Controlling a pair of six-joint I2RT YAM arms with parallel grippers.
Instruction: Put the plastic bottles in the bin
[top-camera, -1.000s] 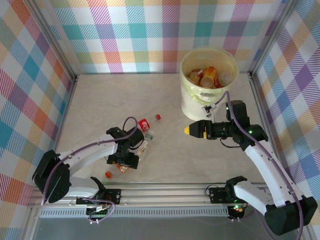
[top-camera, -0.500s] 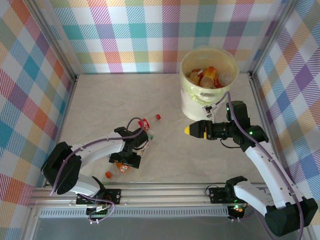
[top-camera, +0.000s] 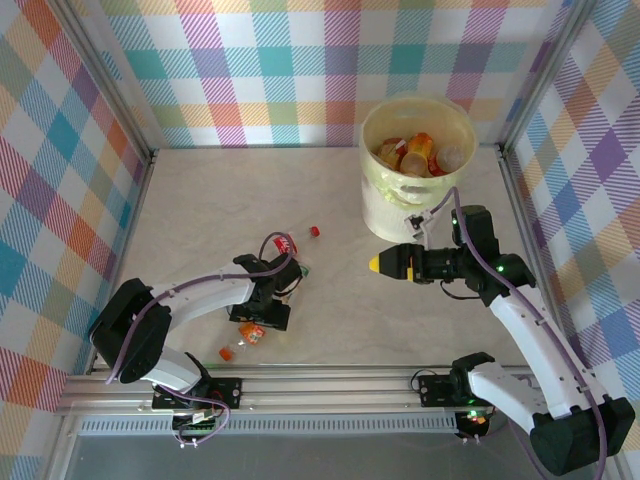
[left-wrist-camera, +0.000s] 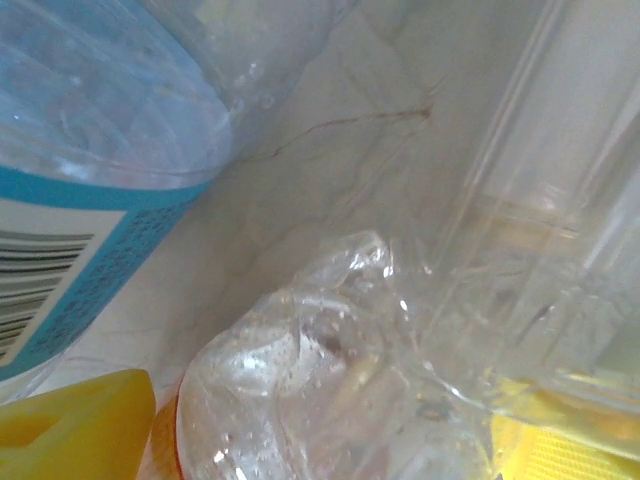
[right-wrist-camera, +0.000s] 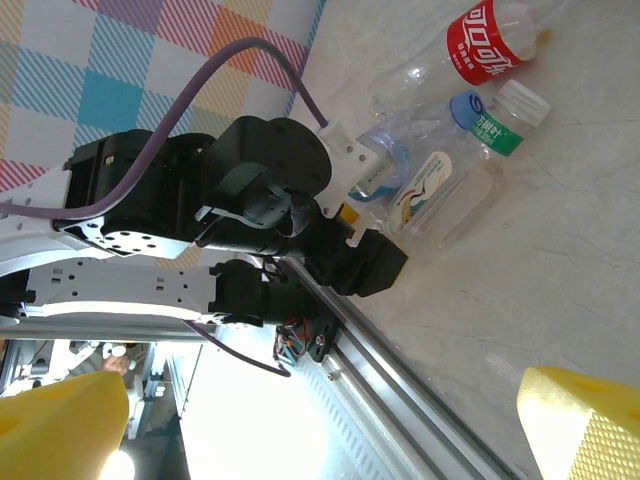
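The pale-yellow bin (top-camera: 392, 200) stands at the back right with several bottles inside. Near the front left lie a red-labelled bottle (top-camera: 284, 244) (right-wrist-camera: 487, 45), a clear green-banded bottle (top-camera: 296, 275) (right-wrist-camera: 470, 170) and an orange-labelled crushed bottle (top-camera: 250, 333). My left gripper (top-camera: 272, 312) (left-wrist-camera: 320, 440) is low over this cluster, open, its yellow pads (left-wrist-camera: 70, 430) either side of the crushed bottle's clear base (left-wrist-camera: 310, 390). A blue-labelled bottle (left-wrist-camera: 90, 190) lies just beyond it. My right gripper (top-camera: 376, 263) (right-wrist-camera: 320, 425) hangs open and empty in front of the bin.
A red cap (top-camera: 314, 231) is on the red-labelled bottle. Checked walls close in the table on three sides. The metal rail (top-camera: 330, 385) with the arm bases runs along the near edge.
My left gripper has moved right and slightly back into the bottle cluster. The orange-labelled bottle has shifted and turned a little. The right arm has barely moved.
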